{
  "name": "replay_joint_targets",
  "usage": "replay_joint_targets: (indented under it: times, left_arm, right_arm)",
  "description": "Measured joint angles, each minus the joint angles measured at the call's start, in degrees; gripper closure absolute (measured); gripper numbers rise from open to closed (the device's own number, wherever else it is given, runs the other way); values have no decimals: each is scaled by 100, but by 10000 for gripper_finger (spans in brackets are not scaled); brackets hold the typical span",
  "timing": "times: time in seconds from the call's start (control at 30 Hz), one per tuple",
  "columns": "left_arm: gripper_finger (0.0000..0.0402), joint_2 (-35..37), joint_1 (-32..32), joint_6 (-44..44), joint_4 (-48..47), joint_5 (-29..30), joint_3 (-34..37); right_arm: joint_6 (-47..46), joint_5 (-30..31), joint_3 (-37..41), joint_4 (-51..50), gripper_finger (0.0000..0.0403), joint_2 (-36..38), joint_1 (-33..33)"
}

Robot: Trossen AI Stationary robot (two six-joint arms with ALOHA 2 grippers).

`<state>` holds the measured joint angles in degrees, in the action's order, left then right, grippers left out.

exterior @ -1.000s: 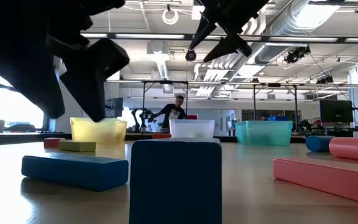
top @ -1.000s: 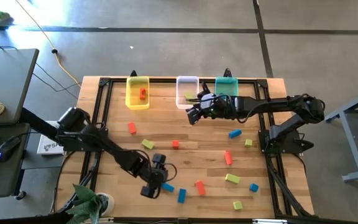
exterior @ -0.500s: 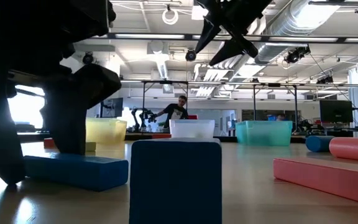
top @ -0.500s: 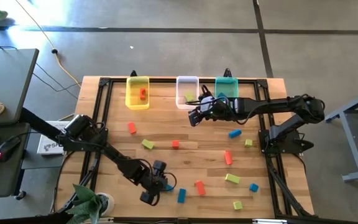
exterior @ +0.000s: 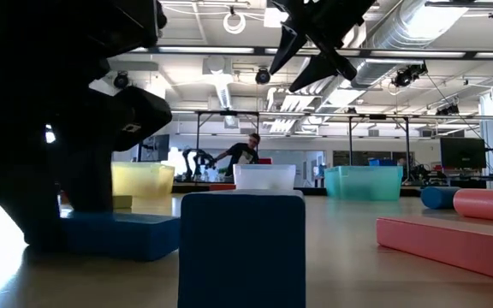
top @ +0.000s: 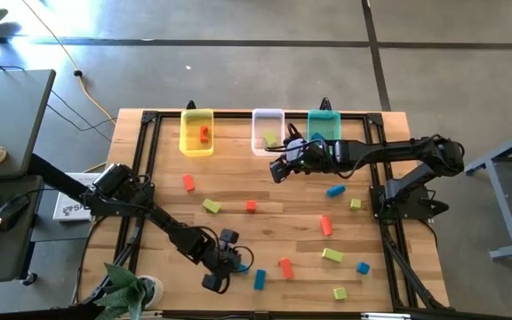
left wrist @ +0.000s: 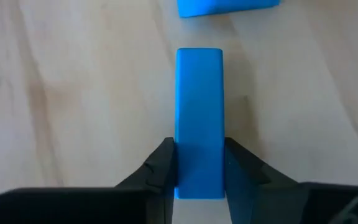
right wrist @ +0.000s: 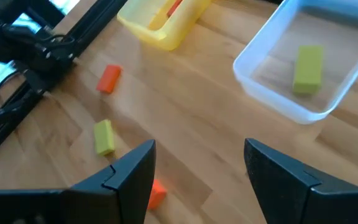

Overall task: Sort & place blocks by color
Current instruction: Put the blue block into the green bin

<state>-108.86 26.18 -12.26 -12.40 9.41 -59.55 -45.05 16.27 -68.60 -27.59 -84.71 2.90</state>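
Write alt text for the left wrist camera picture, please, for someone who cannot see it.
The left gripper has its two dark fingers closed on the sides of a blue bar block lying on the wooden table. Part of a second blue block shows beyond it.

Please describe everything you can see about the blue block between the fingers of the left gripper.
The blue block is a plain, solid-coloured short bar with smooth faces and rounded edges, looking like foam or painted wood. It lies flat on the wooden table near the front edge. The left gripper is shut on one end, a dark finger against each long side. Another blue block lies just beyond it, apart.
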Motion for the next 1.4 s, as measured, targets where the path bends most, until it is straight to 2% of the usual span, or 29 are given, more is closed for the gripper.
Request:
replay_joint_targets:
  times: [0.1, 0.33, 0.53, 0.87, 1.13, 1.4]
  left_arm:
    - [330, 117, -179, 195, -255, 216, 20]
    - [330, 263, -738, 517, -570, 253, 17]
    - [330, 698, -1285, 1022, -798, 492, 22]
    - [330, 1432, -2413, 1594, -639, 734, 12]
    - [330, 1798, -3211, 1702, -141, 974, 10]
    - [330, 1862, -3692, 1788, 513, 1043, 11]
  right_arm:
    - [4, -275, 0, -2, 172, 0, 73]
    - [3, -909, 0, 32, 172, 0, 369]
    - [56, -1820, 0, 88, 172, 0, 750]
    - [454, -3519, 4, 235, 172, 0, 1511]
    - [645, -3683, 4, 268, 172, 0, 1851]
    - [648, -3641, 4, 662, 172, 0, 1899]
